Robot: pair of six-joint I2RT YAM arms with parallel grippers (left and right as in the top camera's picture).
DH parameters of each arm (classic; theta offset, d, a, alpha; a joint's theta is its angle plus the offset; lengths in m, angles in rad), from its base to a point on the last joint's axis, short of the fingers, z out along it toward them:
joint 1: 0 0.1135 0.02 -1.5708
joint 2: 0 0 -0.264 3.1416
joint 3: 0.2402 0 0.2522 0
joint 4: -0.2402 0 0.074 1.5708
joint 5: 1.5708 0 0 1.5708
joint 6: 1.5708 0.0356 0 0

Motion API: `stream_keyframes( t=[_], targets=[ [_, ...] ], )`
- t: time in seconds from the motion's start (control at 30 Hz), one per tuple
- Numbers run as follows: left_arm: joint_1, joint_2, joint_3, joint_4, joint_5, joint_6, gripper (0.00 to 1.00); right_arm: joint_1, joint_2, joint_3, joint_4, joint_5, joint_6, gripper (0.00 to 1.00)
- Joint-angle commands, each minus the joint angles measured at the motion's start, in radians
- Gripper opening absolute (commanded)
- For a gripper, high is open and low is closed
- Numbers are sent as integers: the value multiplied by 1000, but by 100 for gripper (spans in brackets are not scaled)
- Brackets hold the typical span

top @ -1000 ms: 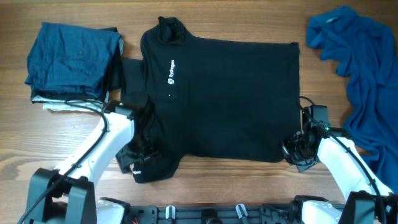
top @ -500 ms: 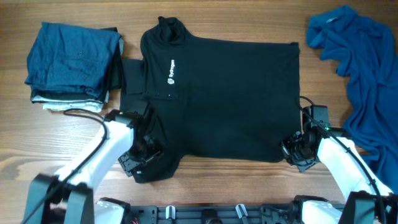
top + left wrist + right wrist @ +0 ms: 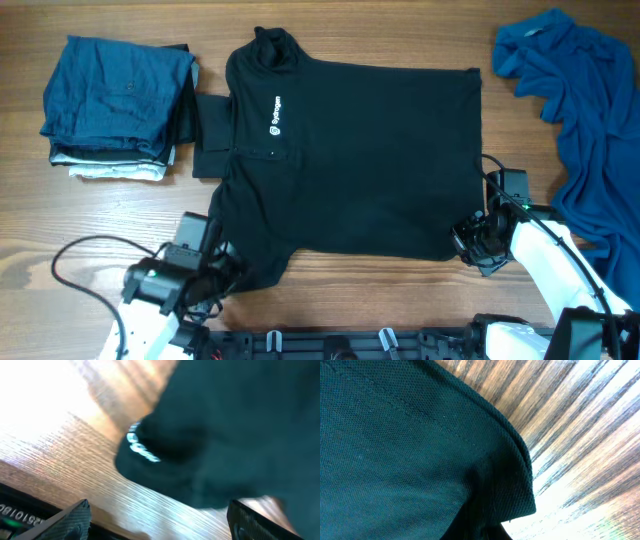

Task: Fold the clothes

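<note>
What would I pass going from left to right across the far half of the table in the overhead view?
Folded stack of clothes → black shirt, spread flat → blue shirt, lying crumpled at the right edge.

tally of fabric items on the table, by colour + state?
Black shirt, spread flat: 1
Blue shirt, crumpled: 1
Folded stack, dark blue on top: 1 (layers inside can't be counted)
Total: 3
</note>
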Motion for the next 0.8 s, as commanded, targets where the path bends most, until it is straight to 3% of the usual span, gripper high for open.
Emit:
stream_keyframes(
  t=[0.0,0.2,0.33,0.43,0.67,0.73,0.77],
  targets=[
    [2,63,-39,63,-26,-56,88,-5,13,-24,22,-5,-13,6],
    [2,256,-39,198,-21,-53,80,-5,13,-24,22,-5,-14,8],
    [3,403,-39,248,1,-90,83,-5,13,-24,23,-5,-13,8],
    [3,434,-38,259,6,-114,79,-5,13,-24,23,-5,-13,9],
    [3,431,-38,252,51,-47,39,-5,13,-23,28,-32,-59,4],
    [3,431,-31,255,94,-3,4,-5,12,-22,30,-43,-59,4],
    [3,431,-19,254,112,29,4,-5,12,-19,29,-48,-63,4]
  ],
)
